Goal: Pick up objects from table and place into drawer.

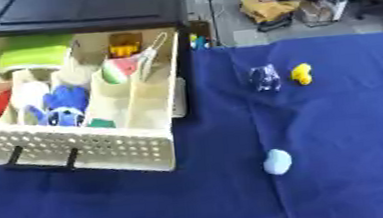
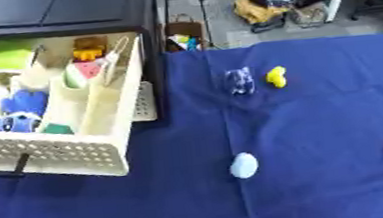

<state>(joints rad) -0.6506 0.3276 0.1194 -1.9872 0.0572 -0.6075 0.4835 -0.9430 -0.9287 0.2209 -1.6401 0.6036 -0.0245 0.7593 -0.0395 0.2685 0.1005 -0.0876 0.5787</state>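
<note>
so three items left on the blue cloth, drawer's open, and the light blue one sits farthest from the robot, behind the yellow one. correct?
Not quite. The light blue object lies nearest the robot, well in front of the yellow object and the clear bluish item. The left eye view shows it. Three items on the blue cloth, drawer open: correct.

light: bright, even | shadows: soft under drawer [image 1: 102, 149] | focus: whole picture blurred | glare: none

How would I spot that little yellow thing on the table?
Start at the open cream drawer on the left, then look right across the blue cloth. The yellow toy lies farthest right, beside a clear bluish object; it alone is bright yellow.
</note>
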